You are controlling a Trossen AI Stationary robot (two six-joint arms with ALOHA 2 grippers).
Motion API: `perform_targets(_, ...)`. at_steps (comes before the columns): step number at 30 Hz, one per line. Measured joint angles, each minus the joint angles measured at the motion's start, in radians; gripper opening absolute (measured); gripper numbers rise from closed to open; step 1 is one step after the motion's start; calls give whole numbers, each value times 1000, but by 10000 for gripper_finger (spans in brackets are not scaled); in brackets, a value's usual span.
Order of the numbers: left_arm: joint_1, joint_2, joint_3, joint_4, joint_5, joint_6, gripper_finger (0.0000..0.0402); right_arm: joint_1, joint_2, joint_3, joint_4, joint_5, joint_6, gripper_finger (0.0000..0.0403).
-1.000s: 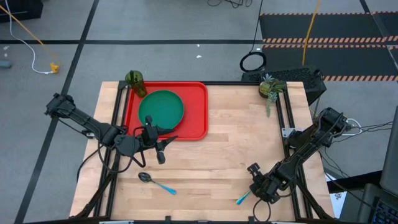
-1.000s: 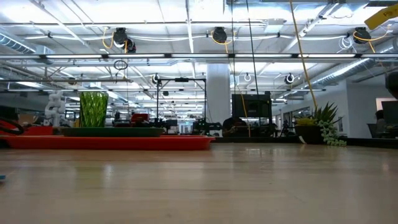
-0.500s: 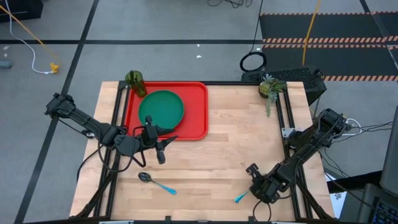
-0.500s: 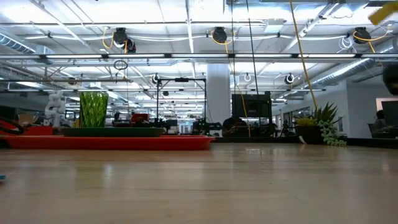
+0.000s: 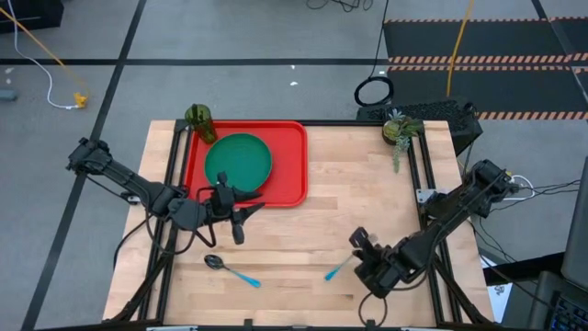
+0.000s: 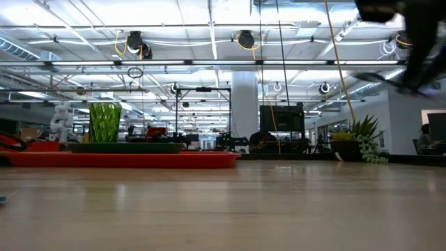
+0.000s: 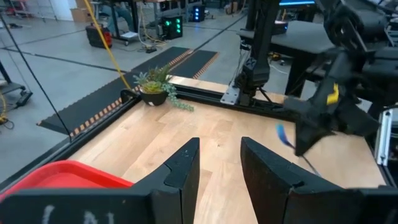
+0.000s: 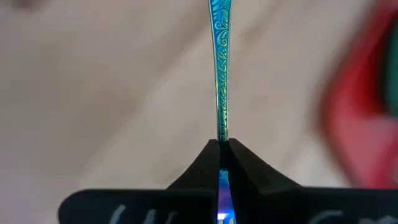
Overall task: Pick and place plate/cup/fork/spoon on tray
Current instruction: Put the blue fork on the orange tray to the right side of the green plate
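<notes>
My right gripper (image 5: 354, 257) hangs over the near half of the wooden table (image 5: 349, 198), fingers pinching the fork (image 8: 219, 68) partway along so its light blue handle points to the left and toward the near edge; the tines I cannot make out. My left gripper (image 5: 241, 213) waits by the near edge of the tray (image 5: 292, 161), fingers spread with nothing between them.

On the bare planks near the front edge lies one spoon (image 5: 230, 269), bowl toward my left side, well apart from the fork. Farther back, one red tray sits at the far left of the table, carrying one dark green plate (image 5: 239, 159). One cup (image 5: 199, 118) stands at the tray's far left corner, though whether it is on the tray or just off it is hard to judge. One potted plant (image 5: 401, 130) marks the far right corner.

Beyond the table: grey floor, striped mats (image 5: 478, 60), and a hall with ceiling lights (image 6: 209, 28).
</notes>
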Motion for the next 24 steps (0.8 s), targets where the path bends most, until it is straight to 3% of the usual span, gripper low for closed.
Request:
perform_targets(6, 13, 0, 0, 0, 4, -32, 120, -64, -1, 51, 23, 337, -86, 1)
perform_targets(16, 73, 46, 0, 66, -2, -58, 120, -166, -1, 53, 285, 582, -347, 1)
perform_targets(24, 88, 154, 0, 307, -3, 126, 120, -186, -2, 45, 281, 820, -436, 2)
